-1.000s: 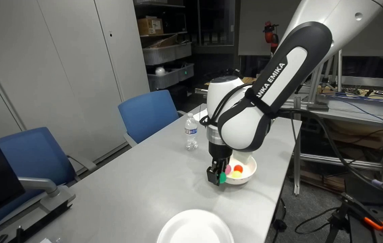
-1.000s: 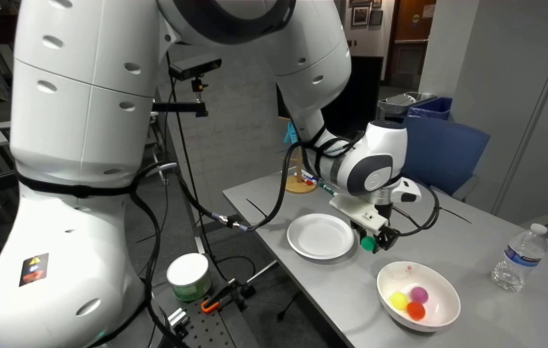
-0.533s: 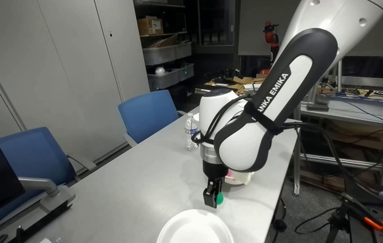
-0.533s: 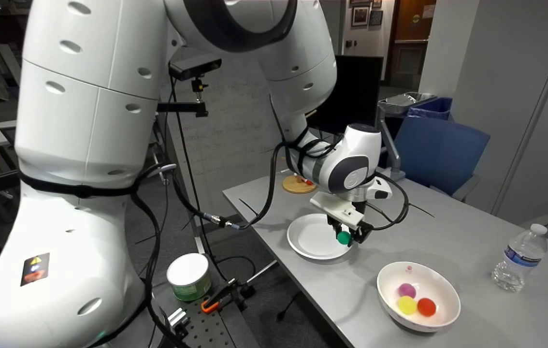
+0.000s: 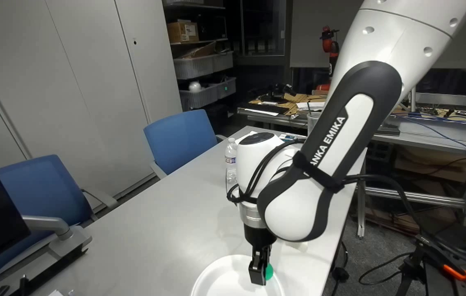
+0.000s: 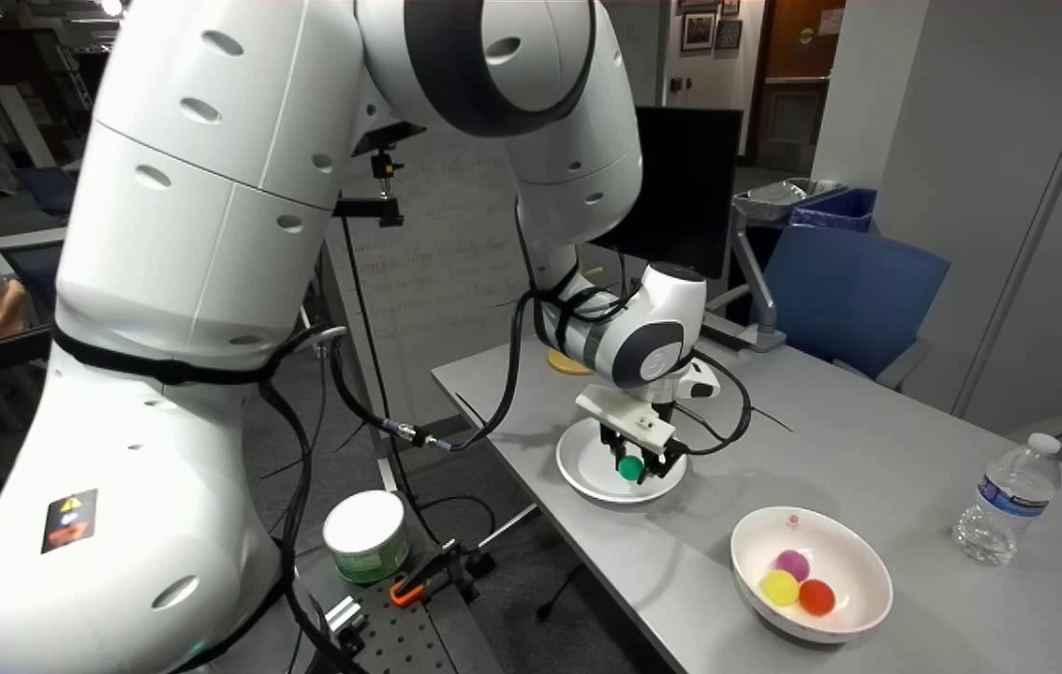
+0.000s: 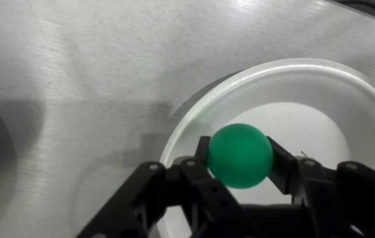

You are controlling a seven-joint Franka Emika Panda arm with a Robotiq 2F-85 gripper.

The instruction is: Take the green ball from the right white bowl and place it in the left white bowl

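"Seen any shift?"

"Yes: swung the green ball [image 7: 240,156], pinched between the jaws, to over the left bowl [image 7: 291,124], toward ten o'clock in the wrist view; well away from the right bowl [image 6: 854,569]. Probably past the carry, due for release."

"Able to judge height?"

"Roughly: low. In an exterior view, unable to see the right bowl past the arm [image 5: 325,154], or the left bowl's cropped six o'clock edge."
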